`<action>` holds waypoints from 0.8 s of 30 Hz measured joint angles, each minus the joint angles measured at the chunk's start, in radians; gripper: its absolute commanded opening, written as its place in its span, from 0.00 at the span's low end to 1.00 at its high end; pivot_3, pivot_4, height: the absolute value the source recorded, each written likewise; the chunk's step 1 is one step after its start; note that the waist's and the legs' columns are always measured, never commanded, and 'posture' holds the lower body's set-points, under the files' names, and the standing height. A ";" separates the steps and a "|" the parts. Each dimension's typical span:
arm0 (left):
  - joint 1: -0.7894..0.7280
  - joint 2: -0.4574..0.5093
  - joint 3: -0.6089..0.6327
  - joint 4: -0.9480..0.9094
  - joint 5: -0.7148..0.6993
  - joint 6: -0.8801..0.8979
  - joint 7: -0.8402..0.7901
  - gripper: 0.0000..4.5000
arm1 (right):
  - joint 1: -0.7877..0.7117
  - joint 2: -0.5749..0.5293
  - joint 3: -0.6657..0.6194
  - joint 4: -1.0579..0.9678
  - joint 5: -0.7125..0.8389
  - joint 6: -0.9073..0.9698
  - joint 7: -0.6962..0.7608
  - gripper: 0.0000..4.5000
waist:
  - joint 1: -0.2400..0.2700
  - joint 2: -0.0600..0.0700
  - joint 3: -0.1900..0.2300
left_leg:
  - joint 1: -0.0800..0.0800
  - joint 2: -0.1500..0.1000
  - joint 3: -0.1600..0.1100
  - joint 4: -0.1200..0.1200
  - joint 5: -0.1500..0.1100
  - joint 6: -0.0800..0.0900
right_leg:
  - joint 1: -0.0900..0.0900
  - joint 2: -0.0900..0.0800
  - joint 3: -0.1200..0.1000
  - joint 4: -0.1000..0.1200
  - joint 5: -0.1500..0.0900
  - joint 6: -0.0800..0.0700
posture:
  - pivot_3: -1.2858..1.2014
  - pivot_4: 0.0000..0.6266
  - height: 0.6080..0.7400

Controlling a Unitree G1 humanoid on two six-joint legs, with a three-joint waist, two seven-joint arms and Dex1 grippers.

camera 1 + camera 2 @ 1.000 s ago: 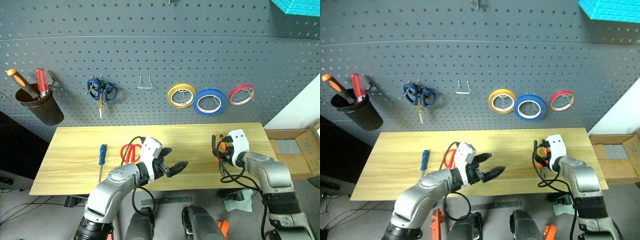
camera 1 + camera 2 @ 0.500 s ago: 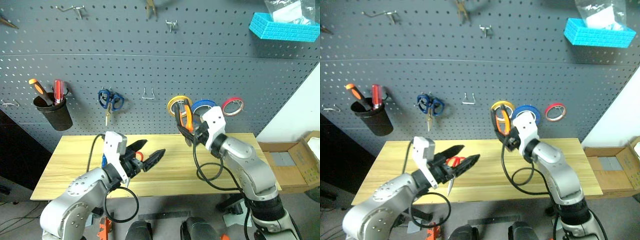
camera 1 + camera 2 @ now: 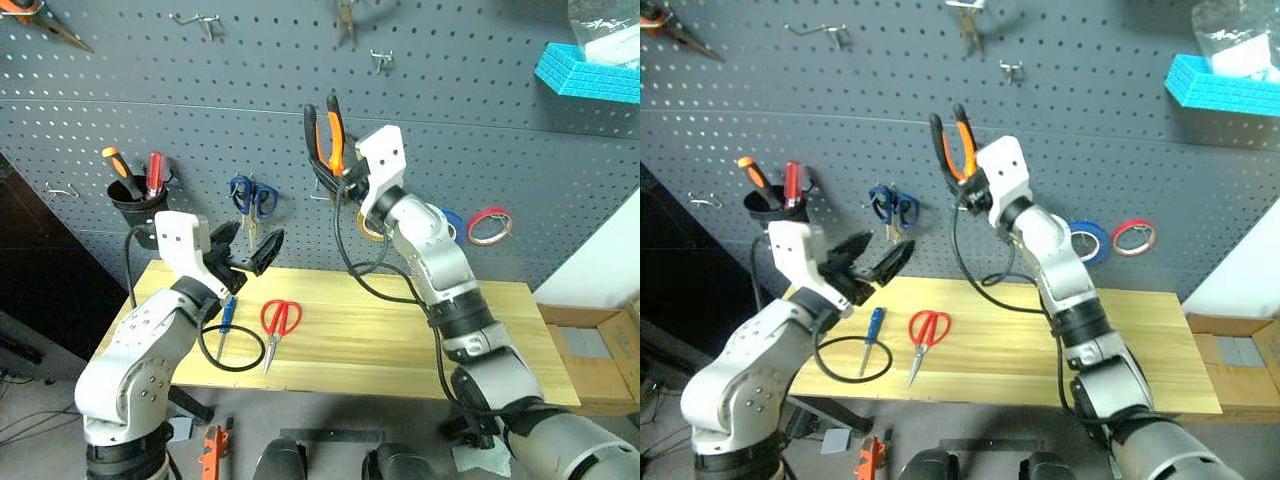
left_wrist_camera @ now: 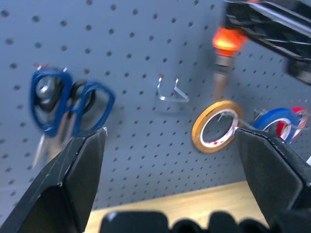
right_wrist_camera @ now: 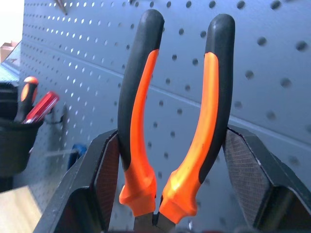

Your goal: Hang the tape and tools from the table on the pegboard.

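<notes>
My right gripper [image 3: 336, 176] is shut on the orange-and-black pliers [image 3: 326, 130], held handles-up close in front of the dark grey pegboard [image 3: 480, 130]. In the right wrist view, the pliers [image 5: 214, 97] stand between the two fingers. My left gripper [image 3: 247, 250] hangs open and empty above the table's [image 3: 400, 330] left end. Red-handled scissors [image 3: 280, 320] and a blue-handled screwdriver [image 3: 228, 313] lie on the table below it. The blue tape [image 3: 1086, 240] hangs on the pegboard, partly hidden by my right arm.
Blue scissors [image 3: 252, 195], a yellow tape ring [image 4: 216, 126], a red tape ring [image 3: 488, 226] and a black cup [image 3: 135, 208] with two screwdrivers hang on the board. A bare wire hook [image 4: 171, 90] sits between scissors and yellow ring. A cardboard box [image 3: 590, 335] stands at the right.
The right gripper has carried the pliers from table height up and left to the pegboard. The left gripper has risen and swung left, away from the red scissors. The camera has tilted upward.
</notes>
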 measured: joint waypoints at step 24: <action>-0.102 0.037 -0.073 0.194 0.139 -0.073 -0.085 1.00 | -0.173 0.085 -0.084 0.605 -0.050 -0.443 -0.146 0.60 | 0.016 0.001 0.000 | 0.000 0.002 0.000 -0.001 0.000 -0.001 | -0.001 0.000 -0.001 0.002 0.001 -0.001 | 0.63 0.11 1.00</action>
